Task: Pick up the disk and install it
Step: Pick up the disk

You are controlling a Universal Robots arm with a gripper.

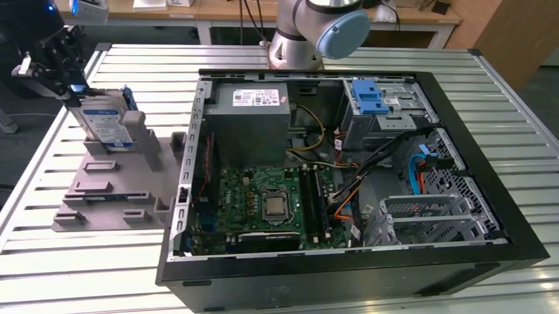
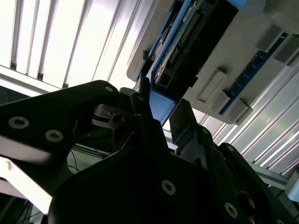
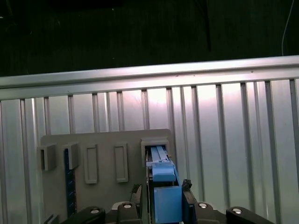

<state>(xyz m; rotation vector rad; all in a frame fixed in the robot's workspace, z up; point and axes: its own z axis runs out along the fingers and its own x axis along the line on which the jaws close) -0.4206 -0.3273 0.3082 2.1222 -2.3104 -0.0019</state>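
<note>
The disk [image 1: 103, 124] stands on edge in a slot of the grey holder block [image 1: 114, 190] on the exterior view's left, its blue-and-white label facing out and its blue carrier showing along the rim. My gripper [image 1: 74, 88] sits right at its upper end. In the first wrist view the fingers [image 3: 187, 189] flank the carrier's blue end, and the disk [image 3: 161, 161] runs down into the holder [image 3: 103, 140]. In the second wrist view my gripper [image 2: 161, 109] pinches the blue tab, with the disk [image 2: 180, 42] beyond it. The jaws look closed against the carrier.
An open computer case [image 1: 489, 196] lies on the slatted metal table [image 1: 524, 98] to the exterior view's right of the holder. Inside are a grey power-supply box [image 1: 253, 121], a green motherboard [image 1: 271, 203], loose cables, and a drive bay with a blue latch [image 1: 371, 98]. The arm's base [image 1: 302, 39] stands behind the case.
</note>
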